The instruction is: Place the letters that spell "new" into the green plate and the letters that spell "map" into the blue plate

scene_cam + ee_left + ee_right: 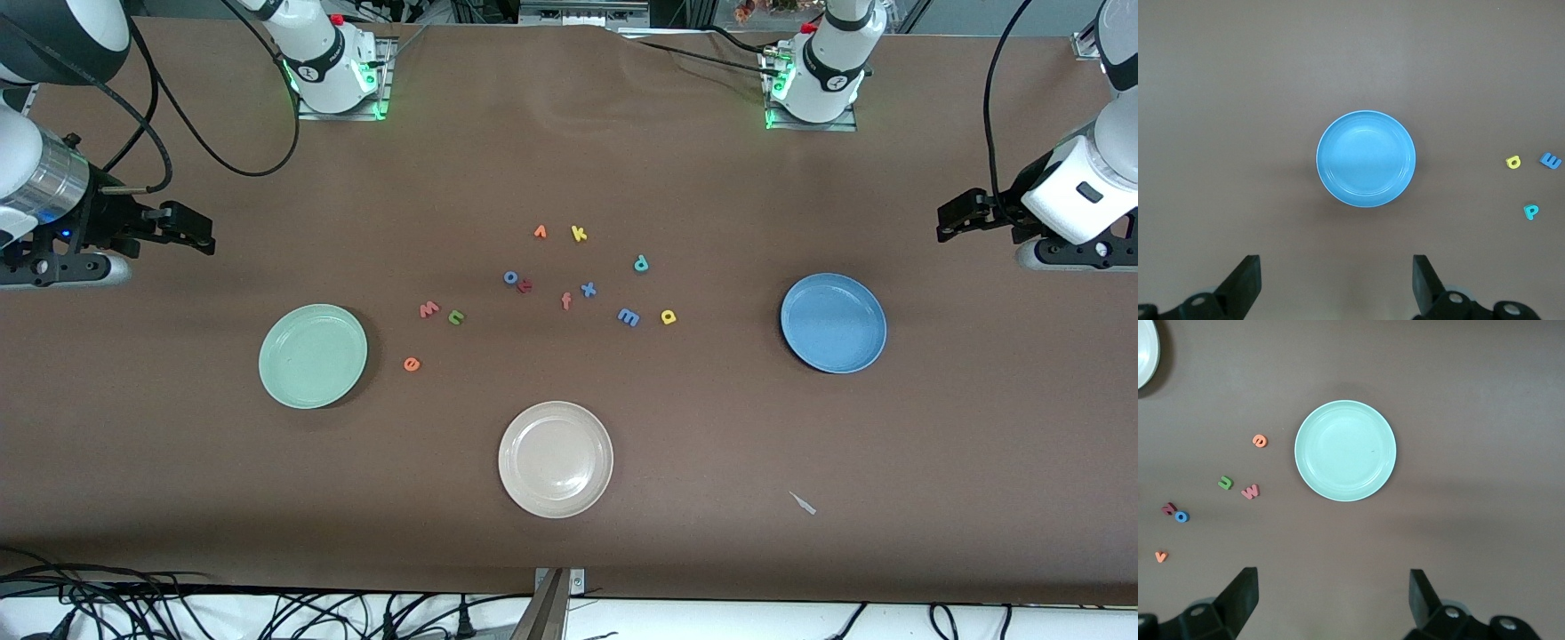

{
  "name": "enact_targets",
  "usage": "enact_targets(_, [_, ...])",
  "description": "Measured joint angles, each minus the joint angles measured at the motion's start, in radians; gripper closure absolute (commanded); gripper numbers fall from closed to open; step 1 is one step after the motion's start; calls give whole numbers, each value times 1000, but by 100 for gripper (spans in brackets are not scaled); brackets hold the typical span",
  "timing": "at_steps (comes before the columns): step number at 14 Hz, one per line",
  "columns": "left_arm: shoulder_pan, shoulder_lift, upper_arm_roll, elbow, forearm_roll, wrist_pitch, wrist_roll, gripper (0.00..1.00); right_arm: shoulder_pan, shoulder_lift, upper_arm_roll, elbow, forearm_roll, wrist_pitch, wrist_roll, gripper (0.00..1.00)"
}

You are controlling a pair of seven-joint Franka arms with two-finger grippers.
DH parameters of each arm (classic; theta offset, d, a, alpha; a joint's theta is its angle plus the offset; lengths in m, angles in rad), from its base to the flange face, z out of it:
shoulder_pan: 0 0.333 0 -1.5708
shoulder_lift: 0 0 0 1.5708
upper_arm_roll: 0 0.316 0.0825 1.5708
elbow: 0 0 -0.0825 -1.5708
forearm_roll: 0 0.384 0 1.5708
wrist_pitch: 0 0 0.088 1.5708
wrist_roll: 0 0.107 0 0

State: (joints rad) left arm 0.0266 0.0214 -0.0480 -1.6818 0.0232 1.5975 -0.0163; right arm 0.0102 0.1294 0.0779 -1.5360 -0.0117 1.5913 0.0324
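Letters: light, soft foam, lying flat; pinch across edges. Left gripper and right gripper gape wide, empty.

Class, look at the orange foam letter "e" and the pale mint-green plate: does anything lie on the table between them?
Nothing visible does. The orange foam letter "e" lies on bare brown table beside the round pale mint-green plate. The salmon-red foam "w" and green foam "n" lie farther from the front camera, off that path.

The beige plate is cut off at the right wrist view's edge.
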Motion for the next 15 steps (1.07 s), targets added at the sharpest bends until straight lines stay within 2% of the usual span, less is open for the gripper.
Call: enact_targets(15, [5, 0, 1, 0, 0, 0, 0, 0, 0, 0, -1, 0, 20, 1, 0, 0])
